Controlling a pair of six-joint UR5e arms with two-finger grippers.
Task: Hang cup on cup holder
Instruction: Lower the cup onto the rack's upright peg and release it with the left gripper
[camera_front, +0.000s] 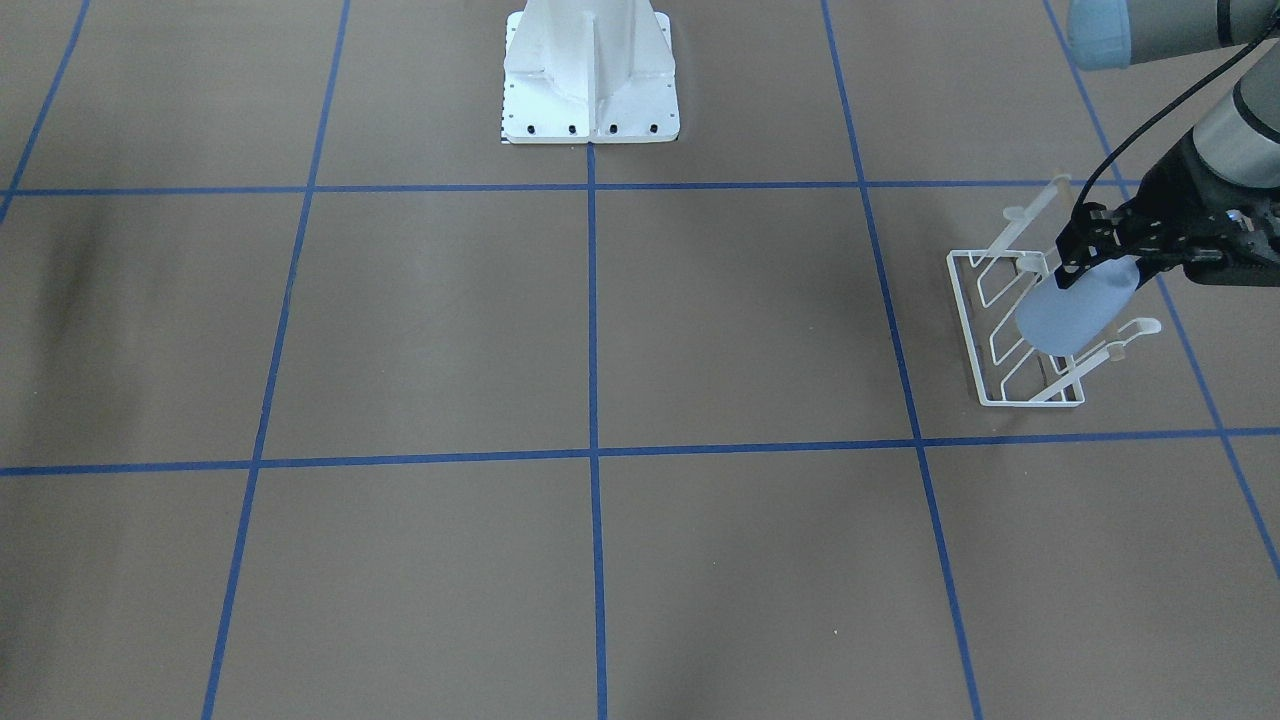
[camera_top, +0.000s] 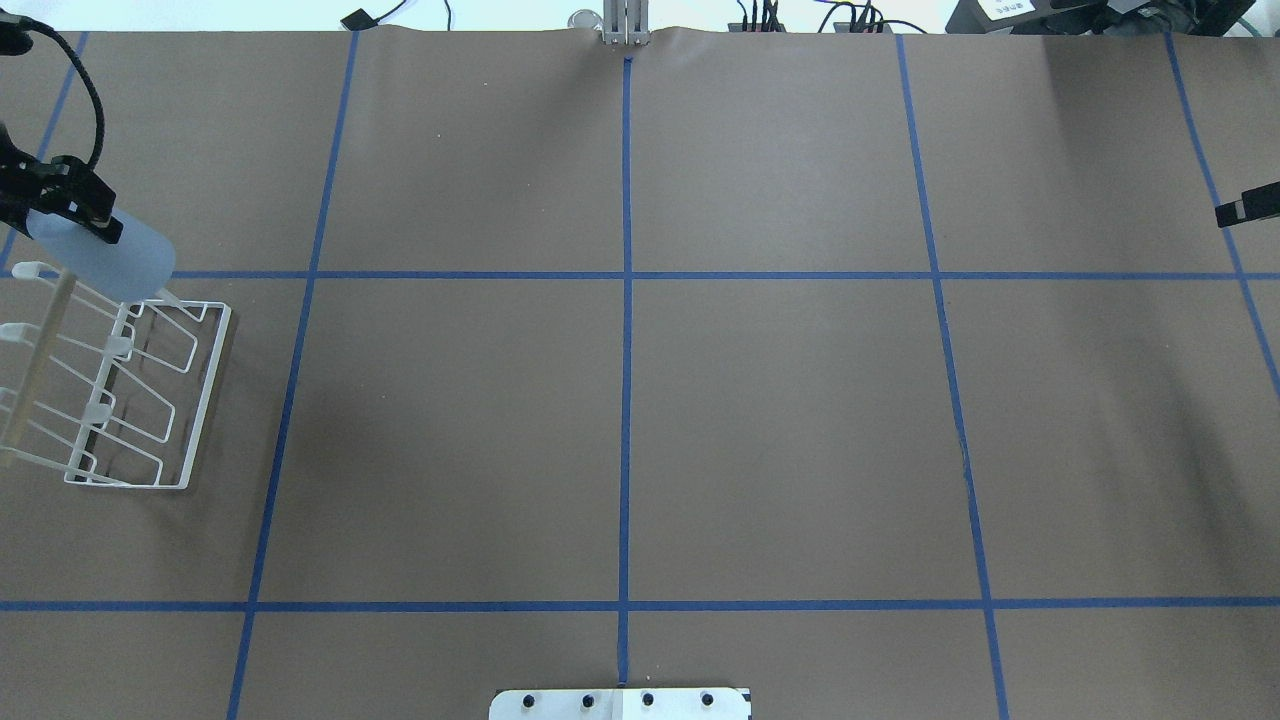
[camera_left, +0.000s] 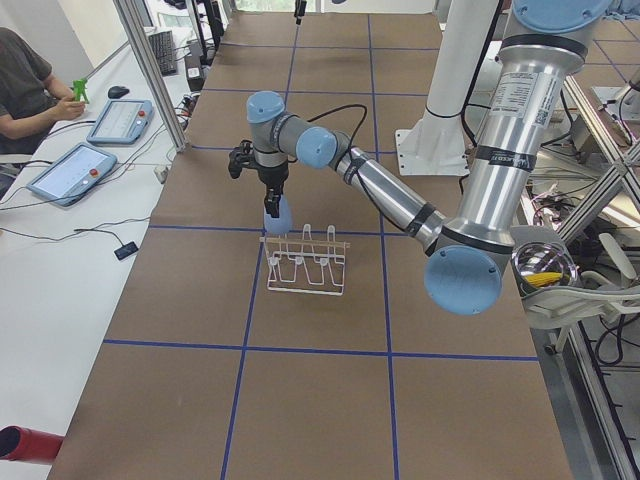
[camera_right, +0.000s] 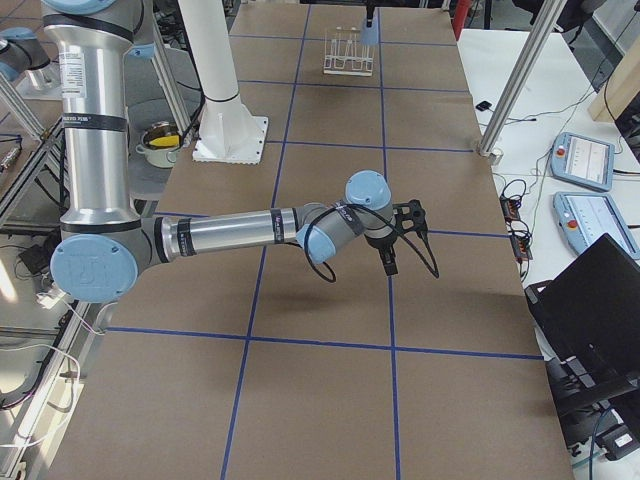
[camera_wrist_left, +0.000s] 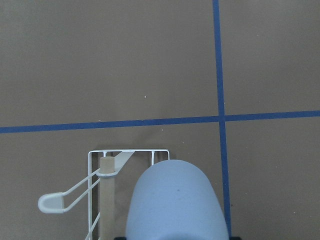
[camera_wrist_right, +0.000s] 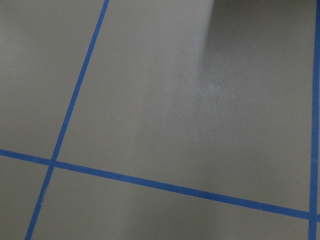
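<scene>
1. Cup (camera_front: 1072, 312) is pinched at one end by the fingers (camera_top: 105, 228) of the left gripper (camera_front: 1092, 262), which press on it from two sides.
2. It is up in the air, not on the counter (camera_front: 450, 320), far out on the robot's left side.
3. Its long side is about upright. It runs from the fingers down, and the free end points at the cup holder (camera_top: 208, 400).
4. The free end looks a bit wider than the held end. I cannot tell if the open mouth is at that end.
5. The cup hangs over the end of the cup holder that is farthest from the robot, just beside the wooden rod (camera_wrist_left: 106, 195).
6. A white prong tip (camera_top: 170, 298) pokes out right under the cup. I cannot tell if the two touch.
7. The cup holder stands flat on the counter with its prongs slanting up.
8. The counter is brown, and blue lines (camera_front: 592, 320) cut it into big squares.
9. The right gripper (camera_right: 388, 262) is over the counter on the other side, well apart from the cup. I cannot tell if its fingers are spread or pressed together.
10. A white pedestal (camera_front: 590, 75) stands in the middle of the robot's edge.
</scene>
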